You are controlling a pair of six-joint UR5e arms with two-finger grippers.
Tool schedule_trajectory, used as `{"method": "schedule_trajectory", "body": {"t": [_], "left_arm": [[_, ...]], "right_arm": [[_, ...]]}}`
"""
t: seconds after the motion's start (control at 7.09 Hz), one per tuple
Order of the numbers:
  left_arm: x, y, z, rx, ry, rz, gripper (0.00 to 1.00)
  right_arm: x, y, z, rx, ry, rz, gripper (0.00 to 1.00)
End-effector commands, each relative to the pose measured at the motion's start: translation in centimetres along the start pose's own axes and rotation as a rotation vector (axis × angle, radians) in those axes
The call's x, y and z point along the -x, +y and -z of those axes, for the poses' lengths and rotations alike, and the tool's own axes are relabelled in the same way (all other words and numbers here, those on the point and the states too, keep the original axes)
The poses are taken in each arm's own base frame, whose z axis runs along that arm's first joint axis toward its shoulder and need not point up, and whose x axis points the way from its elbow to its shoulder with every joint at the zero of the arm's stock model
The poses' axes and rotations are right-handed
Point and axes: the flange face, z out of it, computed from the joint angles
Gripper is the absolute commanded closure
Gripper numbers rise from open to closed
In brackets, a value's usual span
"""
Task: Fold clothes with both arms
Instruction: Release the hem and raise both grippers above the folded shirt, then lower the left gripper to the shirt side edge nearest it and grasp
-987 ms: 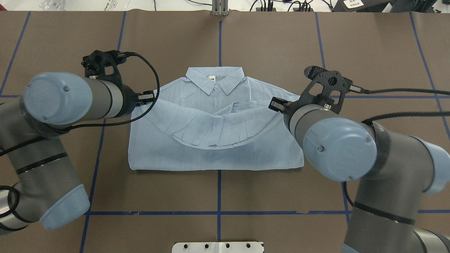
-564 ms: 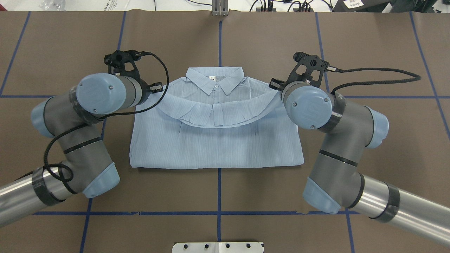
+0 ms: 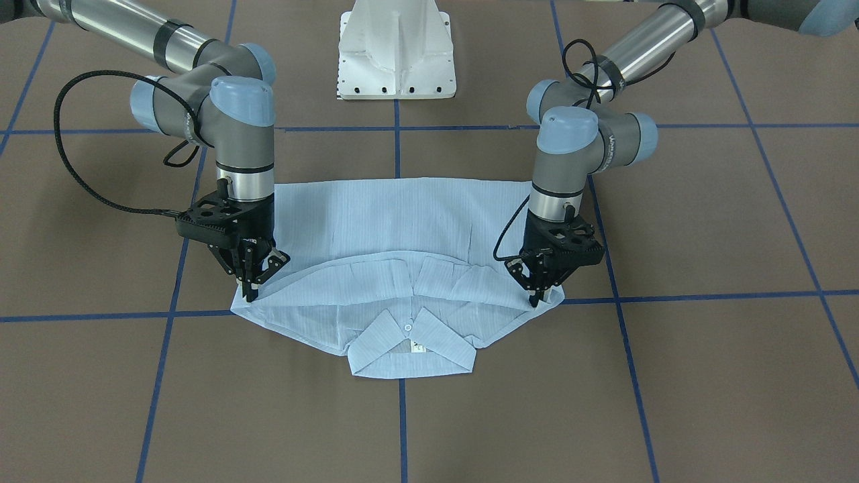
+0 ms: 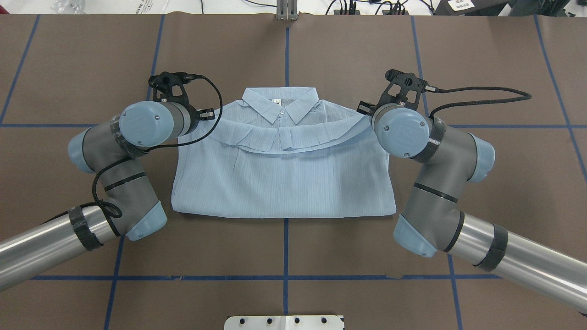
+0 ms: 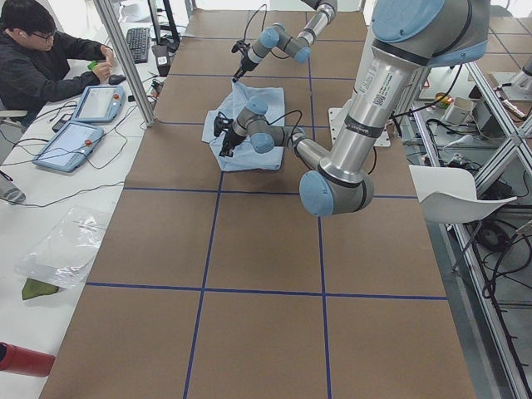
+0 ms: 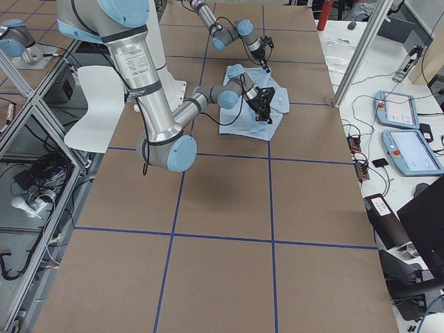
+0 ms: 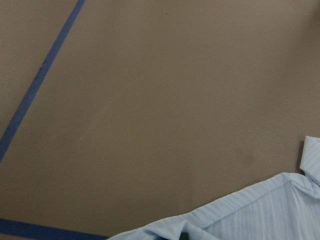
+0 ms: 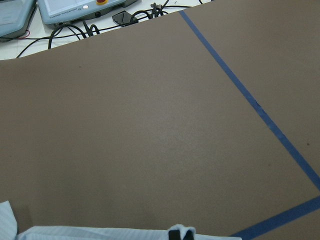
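The light blue striped shirt lies flat mid-table, its collar on the far side from the robot. Its near part is folded over toward the collar, and the carried edge sags in an arc between the grippers. In the front-facing view my left gripper is shut on that edge at the shirt's right shoulder. My right gripper is shut on it at the other shoulder. Both point down at a slant, low over the table. In the overhead view the wrists hide the fingertips. Each wrist view shows only a strip of shirt.
The white pedestal base stands behind the shirt on the robot's side. Blue tape lines cross the brown table cover. An operator sits with tablets beyond the far edge.
Both grippers moved away from the robot toward the collar and came lower, carrying the folded edge with them. The sagging arc now lies just below the collar.
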Motion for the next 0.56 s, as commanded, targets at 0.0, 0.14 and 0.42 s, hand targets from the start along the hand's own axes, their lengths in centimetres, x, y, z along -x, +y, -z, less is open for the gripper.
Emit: {"method": "schedule_trajectory", "body": {"t": [0.0, 0.14, 0.42], "left_arm": [[1.0, -3.2, 0.6, -0.021, 0.017, -0.026, 1.00], [1.3, -3.4, 0.5, -0.018, 0.015, -0.044, 1.00], [1.8, -3.2, 0.4, -0.014, 0.011, -0.102, 0.01]], "right_arm": [[0.2, -0.9, -0.2, -0.009, 0.002, 0.006, 1.00], [-0.1, -0.7, -0.8, -0.009, 0.015, 0.011, 1.00], [-0.6, -0.6, -1.5, -0.007, 0.030, 0.069, 0.01]]}}
